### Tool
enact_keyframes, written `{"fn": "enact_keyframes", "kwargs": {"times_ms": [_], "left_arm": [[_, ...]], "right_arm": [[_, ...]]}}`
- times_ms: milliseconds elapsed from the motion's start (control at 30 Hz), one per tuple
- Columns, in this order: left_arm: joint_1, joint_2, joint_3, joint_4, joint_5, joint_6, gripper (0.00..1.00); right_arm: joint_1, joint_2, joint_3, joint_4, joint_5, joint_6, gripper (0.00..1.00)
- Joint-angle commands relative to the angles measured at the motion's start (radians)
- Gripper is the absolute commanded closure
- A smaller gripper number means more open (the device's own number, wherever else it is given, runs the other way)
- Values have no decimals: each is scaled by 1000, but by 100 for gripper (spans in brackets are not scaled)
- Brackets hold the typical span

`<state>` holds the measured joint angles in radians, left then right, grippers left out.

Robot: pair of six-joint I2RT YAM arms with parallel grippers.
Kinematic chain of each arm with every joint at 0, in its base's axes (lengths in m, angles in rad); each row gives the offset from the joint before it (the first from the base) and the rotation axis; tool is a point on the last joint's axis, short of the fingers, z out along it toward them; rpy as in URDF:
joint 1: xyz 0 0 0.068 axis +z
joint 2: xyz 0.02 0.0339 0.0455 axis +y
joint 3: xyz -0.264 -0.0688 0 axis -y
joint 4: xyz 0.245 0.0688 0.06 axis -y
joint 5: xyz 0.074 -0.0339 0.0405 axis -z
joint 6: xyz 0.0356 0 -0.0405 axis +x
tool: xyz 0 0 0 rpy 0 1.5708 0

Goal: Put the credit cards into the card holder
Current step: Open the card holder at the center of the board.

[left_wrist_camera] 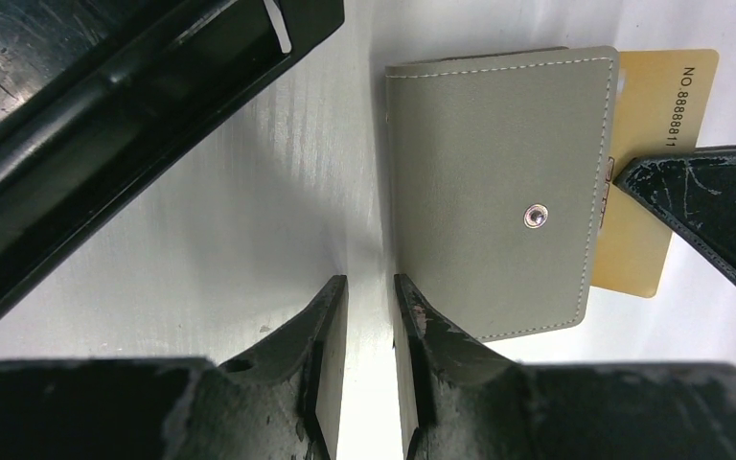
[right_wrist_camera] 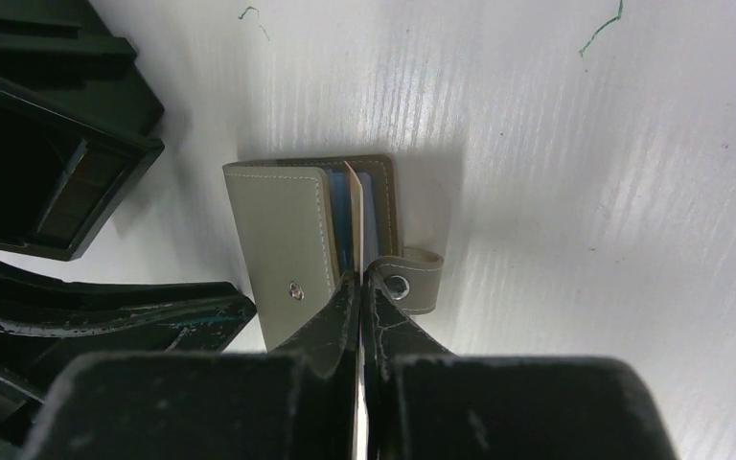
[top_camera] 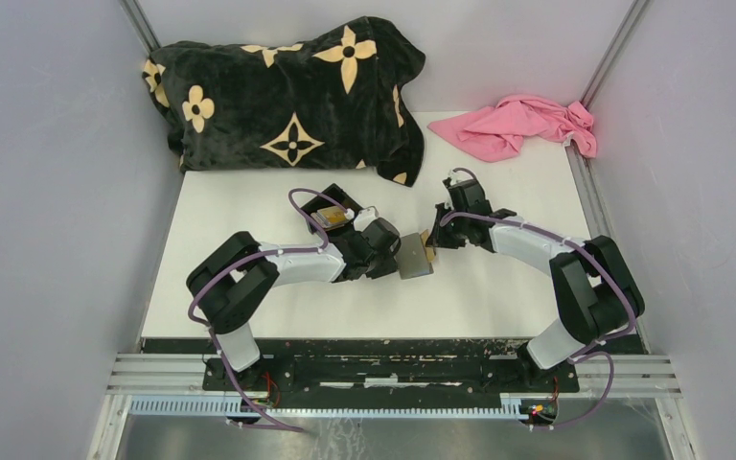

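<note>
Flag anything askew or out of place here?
Gold card juts from the card holder at its open edge, only partly in and slightly skewed, pinched in the shut right gripper. A pink cloth lies crumpled at the far right corner of the table.

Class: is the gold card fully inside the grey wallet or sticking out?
Sticking out: much of the gold card shows beyond the grey wallet.

Arm shells: white on left arm [top_camera: 292, 264] and right arm [top_camera: 529, 241], with black joint housings.
Cables: purple, looping along each arm, white ties.
Left gripper [left_wrist_camera: 371, 283]: black, scuffed, wedge-shaped fingers [left_wrist_camera: 331, 331].
Base plate [top_camera: 345, 370]: black, at 6 o'clock.
</note>
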<state>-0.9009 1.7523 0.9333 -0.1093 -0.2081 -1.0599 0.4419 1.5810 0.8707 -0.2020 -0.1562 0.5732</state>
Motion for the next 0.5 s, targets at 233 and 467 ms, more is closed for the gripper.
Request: {"fn": "enact_keyframes", "kwargs": {"times_ms": [233, 467], "left_arm": [[-6, -17, -54, -27, -17, 32, 69], [-6, -44, -93, -20, -20, 26, 68]], "right_arm": [[-20, -56, -39, 61, -67, 54, 99], [-22, -98, -13, 37, -75, 61, 99]]}}
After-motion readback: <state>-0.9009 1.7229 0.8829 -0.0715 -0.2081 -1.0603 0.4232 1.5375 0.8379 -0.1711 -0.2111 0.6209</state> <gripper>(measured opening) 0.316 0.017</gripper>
